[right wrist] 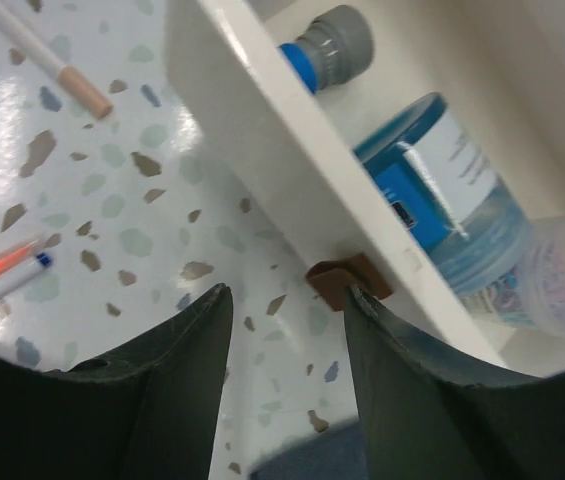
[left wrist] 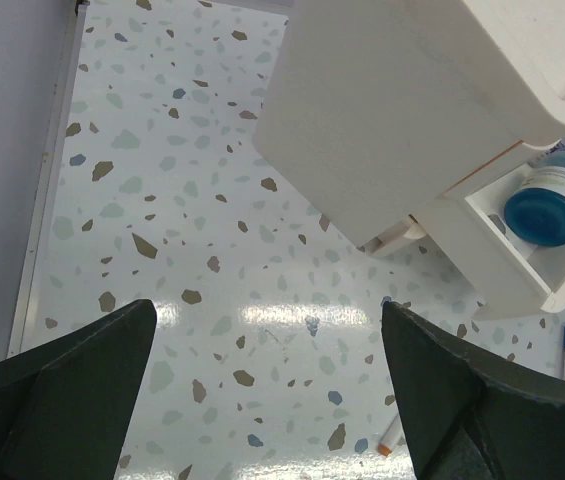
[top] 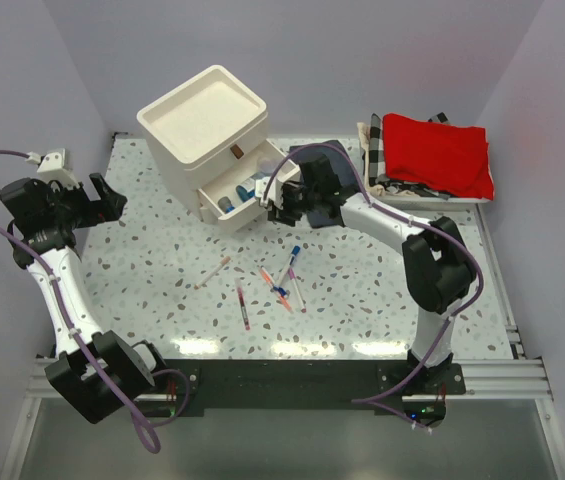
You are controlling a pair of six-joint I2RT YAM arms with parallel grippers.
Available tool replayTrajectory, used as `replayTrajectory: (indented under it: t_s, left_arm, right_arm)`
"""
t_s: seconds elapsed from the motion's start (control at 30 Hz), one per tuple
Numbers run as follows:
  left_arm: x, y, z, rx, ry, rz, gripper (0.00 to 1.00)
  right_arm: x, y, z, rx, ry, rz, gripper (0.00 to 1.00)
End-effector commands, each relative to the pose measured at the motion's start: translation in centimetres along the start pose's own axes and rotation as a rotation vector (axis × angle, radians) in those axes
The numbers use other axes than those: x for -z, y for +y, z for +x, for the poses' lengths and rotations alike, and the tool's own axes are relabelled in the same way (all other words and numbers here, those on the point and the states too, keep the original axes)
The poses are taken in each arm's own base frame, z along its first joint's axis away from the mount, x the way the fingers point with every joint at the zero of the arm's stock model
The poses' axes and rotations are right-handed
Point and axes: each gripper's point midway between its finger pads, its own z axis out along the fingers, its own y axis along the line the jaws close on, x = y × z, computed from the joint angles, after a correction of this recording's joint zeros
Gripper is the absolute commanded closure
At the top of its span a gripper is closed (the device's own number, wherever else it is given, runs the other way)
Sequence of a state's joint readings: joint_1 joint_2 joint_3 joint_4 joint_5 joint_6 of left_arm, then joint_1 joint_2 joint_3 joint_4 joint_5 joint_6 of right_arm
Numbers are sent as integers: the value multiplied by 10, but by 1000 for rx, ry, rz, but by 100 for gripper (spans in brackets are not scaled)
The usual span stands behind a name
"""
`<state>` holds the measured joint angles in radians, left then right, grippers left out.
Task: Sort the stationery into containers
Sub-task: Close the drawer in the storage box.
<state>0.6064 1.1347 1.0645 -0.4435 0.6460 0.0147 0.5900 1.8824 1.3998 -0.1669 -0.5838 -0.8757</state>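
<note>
The cream-white drawer unit (top: 202, 125) stands at the back centre, its bottom drawer (top: 234, 203) pulled out. A blue bottle with a white label (right wrist: 442, 190) and a blue-capped stick (right wrist: 327, 45) lie in it; the bottle also shows in the left wrist view (left wrist: 552, 200). My right gripper (top: 278, 206) is open and empty at the drawer's front, its right finger beside the brown pull tab (right wrist: 347, 283). Several pens lie loose on the table: a pink one (top: 212, 272), a red one (top: 243, 305), a blue-capped one (top: 290, 262). My left gripper (top: 112, 200) is open and empty, left of the unit.
A checkered basket (top: 374, 150) holding red folded cloth (top: 437, 150) sits at the back right. A dark blue cloth edge (right wrist: 312, 455) shows under my right gripper. Walls close the table at left, back and right; a metal rail (top: 292, 375) runs along the near edge.
</note>
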Motion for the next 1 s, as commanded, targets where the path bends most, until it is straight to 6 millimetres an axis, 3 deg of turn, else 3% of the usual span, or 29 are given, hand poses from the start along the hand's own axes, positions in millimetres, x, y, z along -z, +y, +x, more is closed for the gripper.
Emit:
replayTrajectory:
  t_s: [0.0, 0.33, 0.43, 0.6, 0.67, 0.73, 0.77, 0.8, 0.83, 0.87, 0.9, 0.93, 0.97]
  left_arm:
    - [1, 2, -6, -38, -18, -2, 0]
    - [-5, 6, 8, -14, 5, -2, 0]
    - [-8, 7, 10, -12, 13, 0, 0]
    - [-13, 8, 9, -3, 3, 13, 0]
    - [-20, 12, -14, -7, -70, 12, 0]
    - [-38, 17, -51, 29, -166, 48, 0]
    - [-46, 20, -62, 46, -184, 59, 3]
    - [-67, 27, -67, 81, -186, 77, 5]
    - [-73, 27, -90, 47, -230, 91, 8]
    - [-82, 29, -96, 41, -233, 97, 19]
    - [-104, 34, -88, 46, -198, 117, 26]
    - [-108, 30, -108, 12, -221, 153, 34]
    - [-117, 30, -111, 10, -216, 174, 55]
  right_arm:
    - [-2, -58, -37, -14, -88, 179, 49]
    - [-28, -96, -35, -91, -102, 284, 51]
    - [-26, -112, -51, -90, -153, 344, 54]
    - [-25, -121, -67, -105, -193, 369, 54]
    - [-26, -121, -67, -110, -192, 369, 54]
    - [-25, -120, -66, -118, -188, 369, 54]
    - [-25, -119, -66, -117, -186, 369, 54]
    - [-27, -116, -63, -123, -179, 365, 54]
    - [-27, -116, -62, -125, -176, 369, 54]
    - [-26, -117, -60, -128, -173, 375, 54]
    - [-27, -115, -57, -136, -168, 374, 53]
    - [-29, -114, -57, -141, -169, 374, 53]
    - [-29, -114, -55, -148, -167, 379, 53]
